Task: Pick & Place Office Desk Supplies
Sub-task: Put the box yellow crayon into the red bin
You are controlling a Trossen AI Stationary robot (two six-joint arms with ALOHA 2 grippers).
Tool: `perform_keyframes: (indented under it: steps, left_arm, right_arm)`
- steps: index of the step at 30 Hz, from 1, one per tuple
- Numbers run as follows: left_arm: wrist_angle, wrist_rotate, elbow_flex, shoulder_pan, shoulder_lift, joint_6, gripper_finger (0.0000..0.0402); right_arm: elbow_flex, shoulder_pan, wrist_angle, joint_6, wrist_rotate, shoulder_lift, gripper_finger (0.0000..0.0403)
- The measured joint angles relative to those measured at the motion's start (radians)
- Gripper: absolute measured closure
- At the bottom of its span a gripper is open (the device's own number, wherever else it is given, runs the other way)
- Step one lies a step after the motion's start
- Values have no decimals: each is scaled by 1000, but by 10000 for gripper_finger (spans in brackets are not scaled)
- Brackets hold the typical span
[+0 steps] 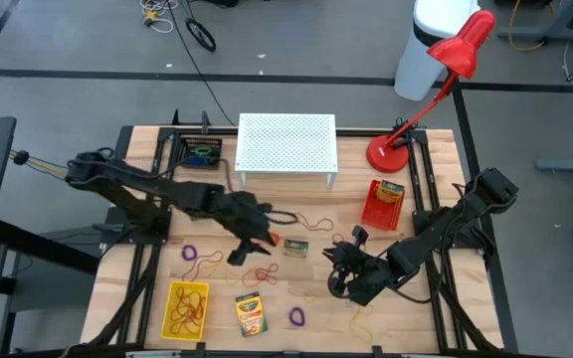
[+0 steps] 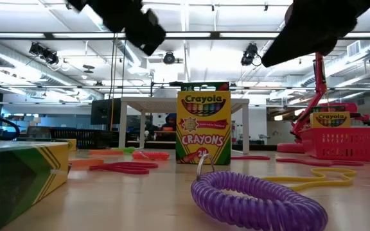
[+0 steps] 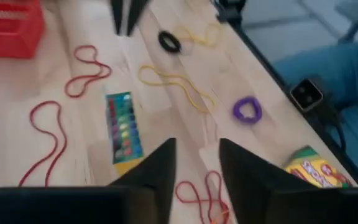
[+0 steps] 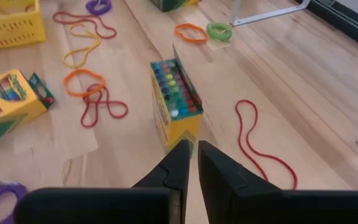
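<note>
The wooden table (image 1: 127, 149) is being shared by two kinds of things: fixtures parked along the far edge and supplies scattered across the near half. The white perforated stand (image 1: 286, 144) and the red desk lamp (image 1: 436, 94) are being kept at the back, probably so that the middle is left free for the arms.

The red basket (image 1: 383, 204) and the yellow basket (image 1: 187, 308) are being used as bins; a crayon box is already standing in the red one and rubber bands are lying in the yellow one.

The left gripper (image 3: 194, 168) is being held above the middle of the table, fingers parted and nothing between them, over a red rubber band (image 3: 201, 196). The right gripper (image 4: 190, 158) is being held well above the table on the right side, fingers nearly closed on nothing, just before the open crayon box (image 4: 176, 102) standing at mid-table.

Another crayon box (image 1: 251, 313) is lying near the front edge, with the purple loop (image 1: 296, 317) just beside it. Little room is being left there, so approaches are judged safer from above. The open crayon box is being left between the two grippers.
</note>
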Motion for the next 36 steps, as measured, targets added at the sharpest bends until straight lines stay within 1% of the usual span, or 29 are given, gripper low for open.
perform_keyframes:
  steps: [2,5,9,10,12,14,17,20,22,24,25,27,30,33,36]
  left_arm:
    - [162,-21,-105,1,-41,-40,309]
    - [440,-49,-261,-3,-83,-91,340]
    - [828,-56,-454,-18,-97,-148,365]
    - [909,-71,-499,-22,-97,-160,370]
    - [1054,-113,-579,-23,-97,-171,378]
    - [1183,-172,-655,-25,-97,-183,385]
    - [1330,-303,-754,-25,-97,-175,390]
    - [1416,-449,-814,-25,-95,-165,391]
    - [1432,-539,-832,-25,-94,-143,390]
    - [1437,-590,-835,-24,-94,-132,389]
    - [1430,-602,-835,-23,-94,-131,389]
    - [1416,-611,-836,-23,-93,-131,389]
    - [1408,-610,-836,-23,-93,-119,388]
    - [1400,-610,-836,-23,-93,-118,388]
    - [1400,-610,-836,-23,-93,-119,388]
  right_arm:
    - [0,-15,11,2,-4,0,358]
    - [0,-48,45,3,-14,0,358]
    - [0,-99,94,2,-15,0,358]
    - [0,-111,106,-1,-17,0,358]
    - [0,-133,135,-21,-37,0,358]
    - [0,-157,163,-50,-80,0,358]
    - [0,-197,194,-79,-171,0,358]
    - [1,-252,223,-101,-250,0,358]
    - [20,-289,196,-116,-289,0,358]
    - [63,-321,143,-153,-349,0,358]
    - [90,-331,104,-175,-369,0,357]
    - [157,-336,1,-217,-378,11,350]
    - [278,-352,-165,-255,-401,49,323]
    - [377,-390,-285,-254,-498,120,278]
    - [454,-415,-348,-287,-621,206,222]
